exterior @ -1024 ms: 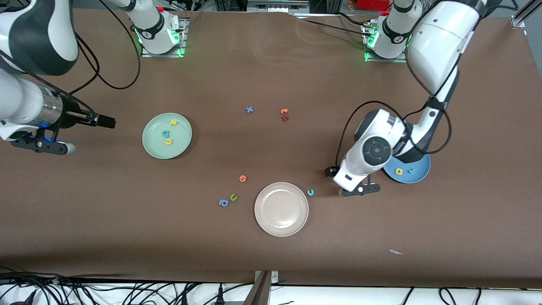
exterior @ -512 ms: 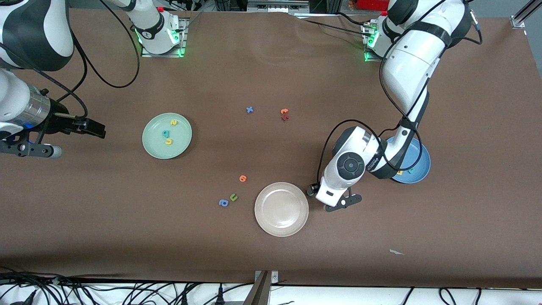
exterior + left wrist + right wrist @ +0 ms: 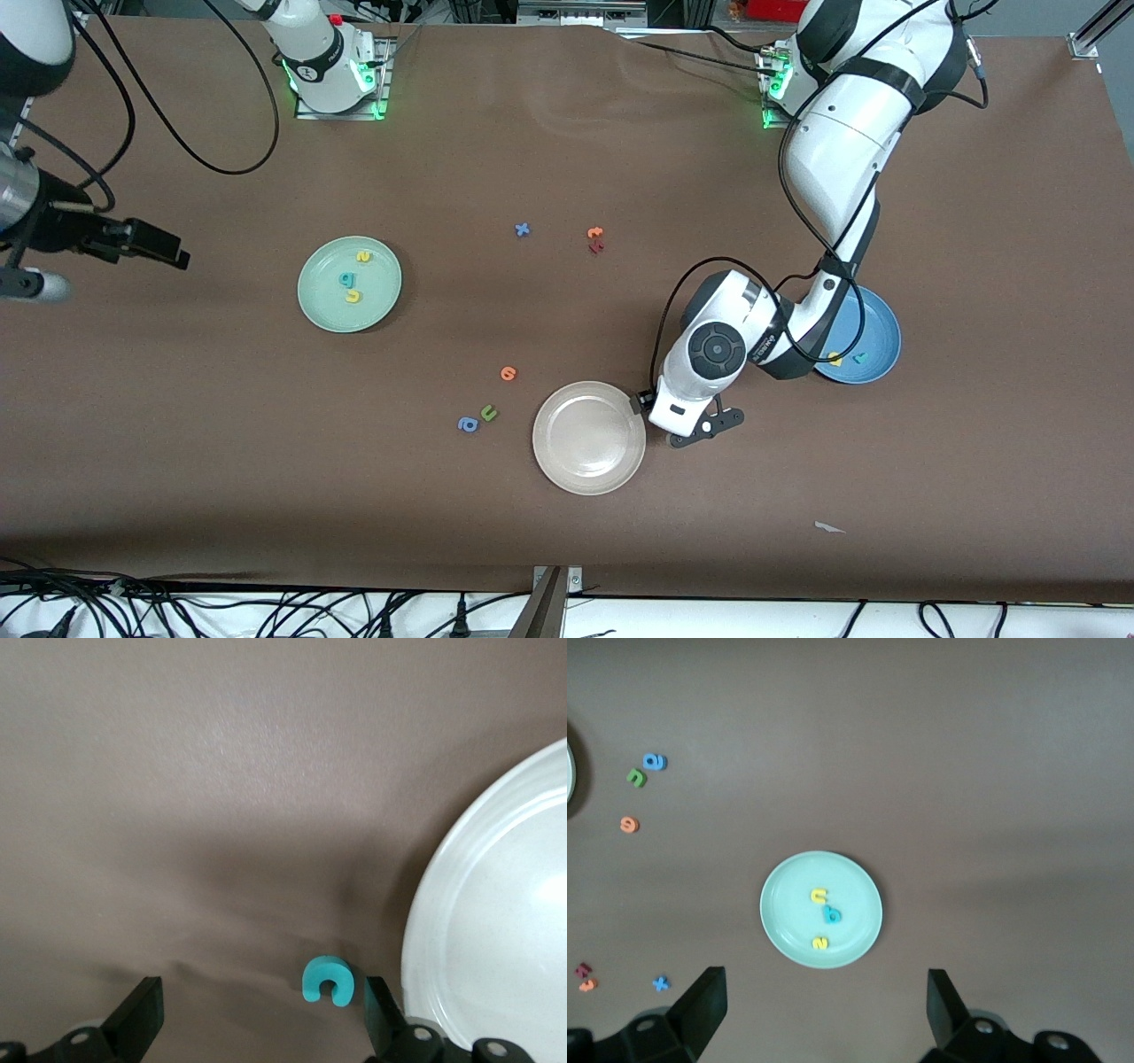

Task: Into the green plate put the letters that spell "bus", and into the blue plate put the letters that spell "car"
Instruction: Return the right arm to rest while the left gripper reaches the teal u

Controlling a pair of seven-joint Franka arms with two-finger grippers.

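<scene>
The green plate [image 3: 321, 306] holds a teal "b" [image 3: 346, 279], a yellow "s" [image 3: 362, 256] and a yellow "u" [image 3: 353, 296]. In the blue plate [image 3: 881, 326], partly covered by the left arm, lie a yellow "a" [image 3: 834, 358] and a teal "r" [image 3: 858, 358]. My left gripper [image 3: 261, 1014] is open, low over the teal "c" [image 3: 328, 980]. The "c" lies flat between the fingers, close to the finger next to the cream plate. The left hand hides it in the front view. My right gripper [image 3: 824, 1014] is open and empty, high over the table at the right arm's end.
The empty cream-white plate [image 3: 588, 437] sits right beside the left hand. Loose letters: orange [image 3: 508, 373], olive "u" [image 3: 488, 412], blue "a" [image 3: 468, 424], blue "x" [image 3: 522, 229], orange and dark red pair [image 3: 594, 239]. A paper scrap [image 3: 828, 528] lies near the front edge.
The left arm has swung from beside the blue plate toward the cream plate and now covers the teal "c". The right arm has drawn back toward its end of the table.
</scene>
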